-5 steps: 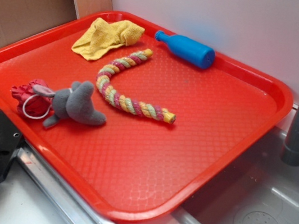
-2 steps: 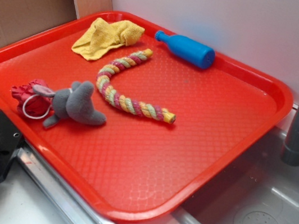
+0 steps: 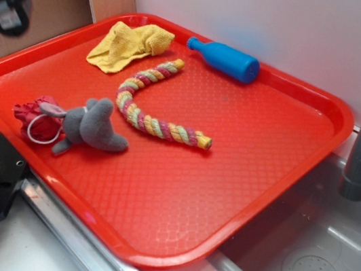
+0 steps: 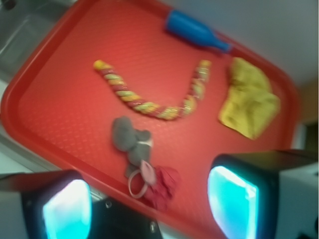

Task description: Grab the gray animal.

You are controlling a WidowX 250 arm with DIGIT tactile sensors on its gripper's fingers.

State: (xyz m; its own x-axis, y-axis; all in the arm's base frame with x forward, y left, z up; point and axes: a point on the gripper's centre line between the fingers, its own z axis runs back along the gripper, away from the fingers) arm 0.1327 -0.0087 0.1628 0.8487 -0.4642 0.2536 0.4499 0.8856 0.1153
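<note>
Hand point(image 4: 149, 204) hangs high, fingers wide and empty; mouse point(image 3: 92, 127) lies on the tray point(image 3: 176, 204) against the red bundle point(image 3: 32, 115).

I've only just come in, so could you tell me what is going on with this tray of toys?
The robot is after the gray animal, which lies near the front left edge of the red tray, touching a red fabric bundle. The gripper hangs open above that corner and holds nothing. A braided rope, a yellow cloth and a blue bottle lie untouched farther back.
</note>
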